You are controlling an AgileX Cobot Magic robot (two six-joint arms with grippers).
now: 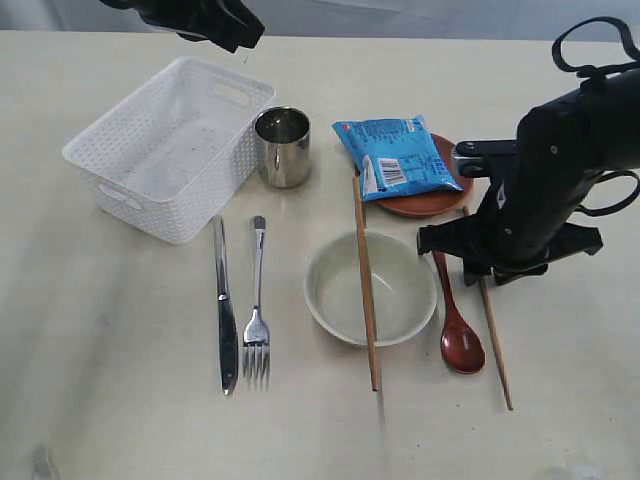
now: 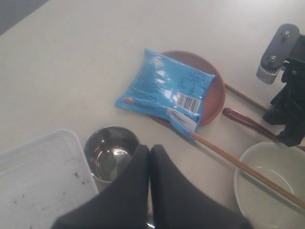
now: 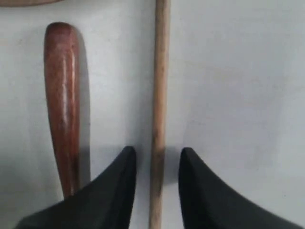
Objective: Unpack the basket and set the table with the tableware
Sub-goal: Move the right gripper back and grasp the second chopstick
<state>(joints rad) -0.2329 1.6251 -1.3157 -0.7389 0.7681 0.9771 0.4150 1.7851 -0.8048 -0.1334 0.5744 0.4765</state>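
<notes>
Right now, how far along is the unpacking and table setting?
Done: the basket looks empty; knife, fork, steel cup, bowl, spoon and plate are out on the table. In hand: the right gripper, open, straddles one chopstick beside the spoon. To do: the other chopstick lies across the bowl, apart from its mate, and a blue snack packet sits on the plate.

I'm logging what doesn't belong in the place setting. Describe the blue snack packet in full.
The blue snack packet is a glossy plastic pouch, bright blue with small print, a red mark at one corner and a white barcode panel. It lies flat and slightly puffed on the reddish-brown plate, covering most of it and overhanging the rim on the side toward the steel cup. The end of one wooden chopstick meets its barcode corner; whether it runs underneath cannot be told.
</notes>
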